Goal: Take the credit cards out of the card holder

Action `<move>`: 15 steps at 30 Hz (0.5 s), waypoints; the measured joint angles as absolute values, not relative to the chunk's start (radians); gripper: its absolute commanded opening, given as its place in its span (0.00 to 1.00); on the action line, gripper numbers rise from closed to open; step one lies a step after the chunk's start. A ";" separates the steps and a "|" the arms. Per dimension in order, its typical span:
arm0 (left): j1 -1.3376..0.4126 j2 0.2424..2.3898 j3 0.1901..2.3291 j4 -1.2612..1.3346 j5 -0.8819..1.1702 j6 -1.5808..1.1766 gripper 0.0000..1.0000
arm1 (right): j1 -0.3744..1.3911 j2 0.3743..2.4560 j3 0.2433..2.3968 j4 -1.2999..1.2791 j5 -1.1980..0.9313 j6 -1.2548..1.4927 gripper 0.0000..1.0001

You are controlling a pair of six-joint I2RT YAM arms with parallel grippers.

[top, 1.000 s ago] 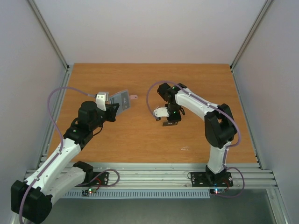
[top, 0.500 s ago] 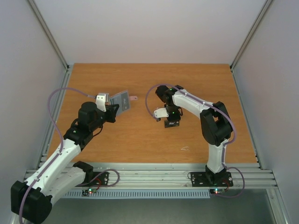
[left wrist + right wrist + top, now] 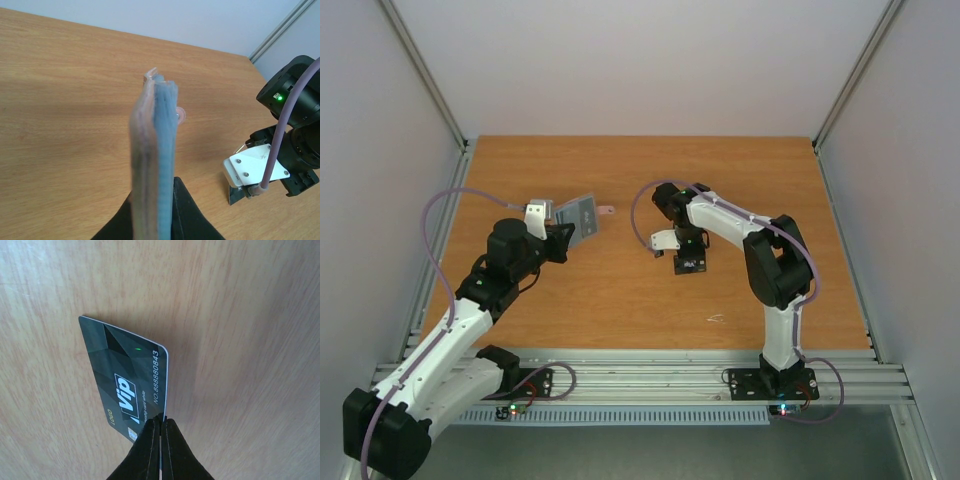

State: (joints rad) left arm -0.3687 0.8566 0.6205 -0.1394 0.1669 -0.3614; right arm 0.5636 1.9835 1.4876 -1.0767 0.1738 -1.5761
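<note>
The card holder (image 3: 579, 214) is held up off the table, folded nearly flat, by my left gripper (image 3: 561, 238), which is shut on its lower end. The left wrist view shows the card holder (image 3: 154, 150) edge-on, tan-pink on the left and blue-grey on the right, with the left gripper (image 3: 156, 202) clamping it from both sides. Whatever sits in its pockets is hidden. My right gripper (image 3: 161, 420) is shut on one edge of a black credit card (image 3: 126, 377) printed "Vip", held low over the wood. The right gripper (image 3: 688, 262) is at mid-table.
The wooden table (image 3: 640, 310) is fenced by metal rails on the left and right and by white walls. The holder's small pink tab (image 3: 607, 209) sticks out to the right. A faint pale scratch mark (image 3: 717, 319) lies near the front edge.
My right gripper has shifted slightly toward the near edge with the black card, and its wrist has turned. The left arm and the holder have stayed put.
</note>
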 measured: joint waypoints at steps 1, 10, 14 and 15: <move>-0.369 0.857 0.620 -0.139 0.167 -0.361 0.00 | 0.562 1.985 1.488 -1.074 0.176 -1.571 0.05; -0.368 0.857 0.620 -0.139 0.167 -0.361 0.00 | 0.533 2.006 1.488 -1.017 0.229 -1.542 0.31; -0.368 0.857 0.620 -0.139 0.168 -0.361 0.00 | 0.530 2.003 1.509 -0.987 0.231 -1.502 0.31; -0.368 0.857 0.620 -0.139 0.170 -0.361 0.00 | 0.530 1.996 1.513 -0.966 0.232 -1.481 0.32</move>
